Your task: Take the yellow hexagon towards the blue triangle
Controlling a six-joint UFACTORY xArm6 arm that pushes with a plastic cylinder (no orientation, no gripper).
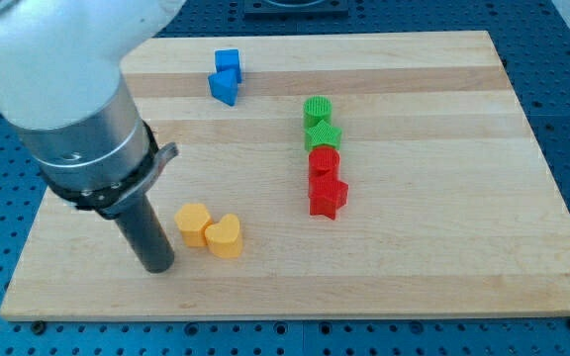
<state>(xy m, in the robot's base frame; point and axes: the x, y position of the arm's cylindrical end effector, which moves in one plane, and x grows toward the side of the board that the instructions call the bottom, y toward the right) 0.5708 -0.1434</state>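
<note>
My tip (158, 265), the dark rod's lower end, sits on the pale wooden worktop (443, 267) just left of the yellow hexagon block (192, 223); no claw exists, so nothing is held; the blue triangle block (224, 89) lies well apart toward the view's top; the yellow heart-shaped block (225, 236) touches the hexagon, so a rightward shove would likely drag both off course.

Blocks: two blue (226, 75), two green (320, 123), two red (326, 182), two yellow (209, 230)
</note>
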